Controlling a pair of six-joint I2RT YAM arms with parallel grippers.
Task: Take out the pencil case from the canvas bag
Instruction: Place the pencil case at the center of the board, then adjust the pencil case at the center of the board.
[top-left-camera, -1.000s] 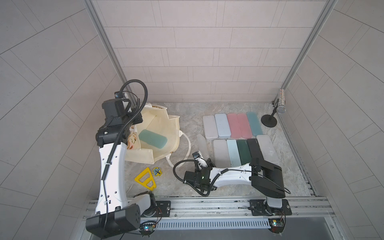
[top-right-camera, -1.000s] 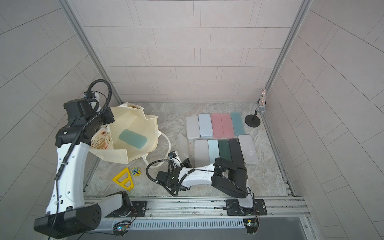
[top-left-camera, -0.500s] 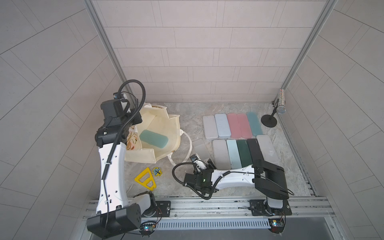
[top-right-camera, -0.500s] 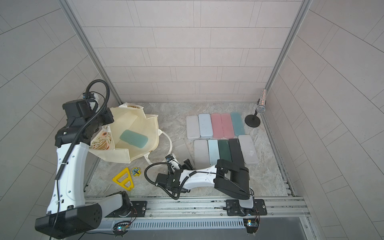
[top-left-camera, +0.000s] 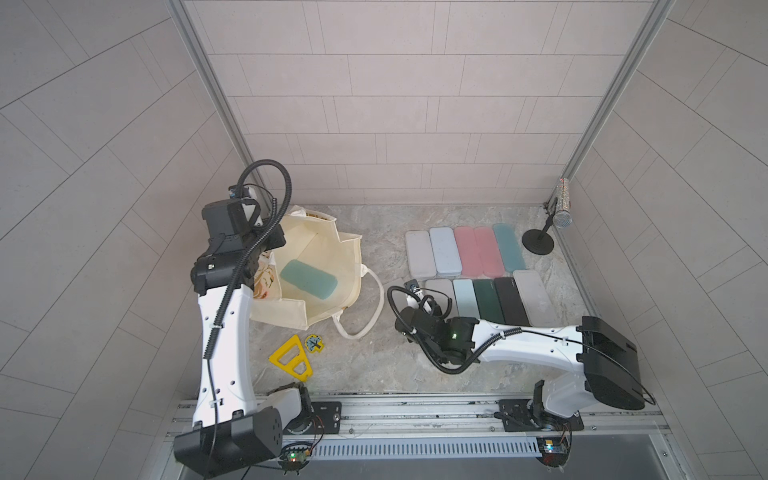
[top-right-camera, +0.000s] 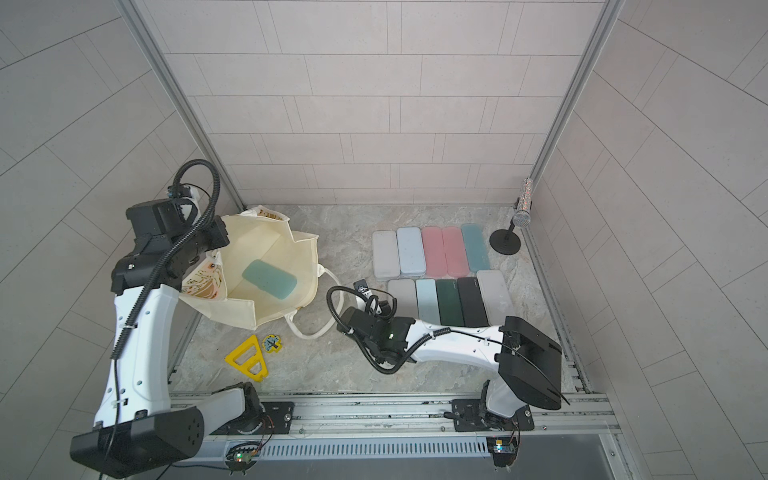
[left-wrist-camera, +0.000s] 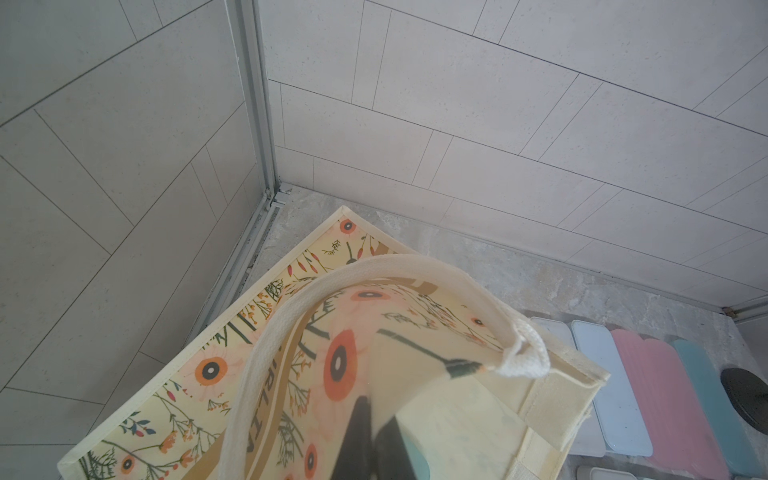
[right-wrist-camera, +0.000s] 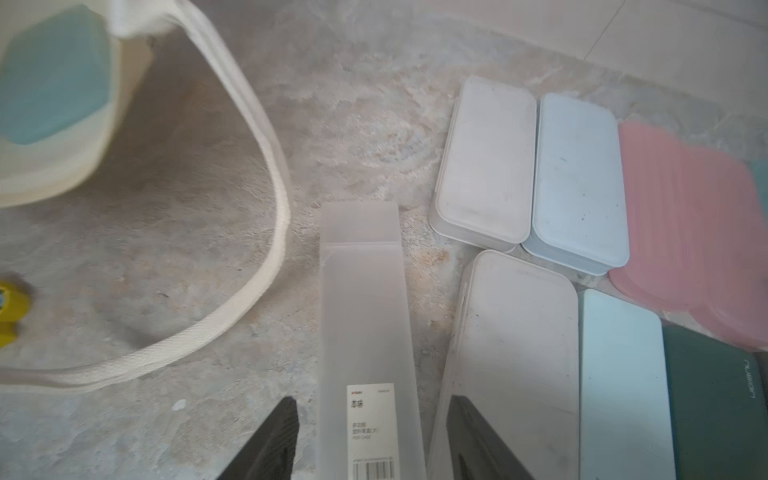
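The cream canvas bag (top-left-camera: 324, 249) (top-right-camera: 266, 241) stands open at the left, near the back corner. A teal pencil case (top-left-camera: 308, 279) (top-right-camera: 269, 278) lies flat on its floor, and shows blurred in the right wrist view (right-wrist-camera: 50, 79). My left gripper (left-wrist-camera: 374, 419) is shut on the bag's printed side wall (left-wrist-camera: 208, 374) at the rim, under a rope handle (left-wrist-camera: 266, 345). My right gripper (right-wrist-camera: 372, 399) is low over the table to the right of the bag, open. A translucent case (right-wrist-camera: 365, 291) lies on the table between its fingers (right-wrist-camera: 274, 436), which do not touch it.
Two rows of pencil cases (top-left-camera: 465, 253) (top-right-camera: 432, 253) lie at the back right, close to the right gripper. A microphone on a round stand (top-left-camera: 540, 241) is in the far right corner. A yellow triangle (top-left-camera: 291, 363) and a small sticker (top-left-camera: 313, 343) lie in front of the bag. The bag's other rope handle (top-left-camera: 374, 307) loops on the table.
The right wrist first came forward, then shifted right and back toward the rows of cases. The left arm and the bag have hardly moved.
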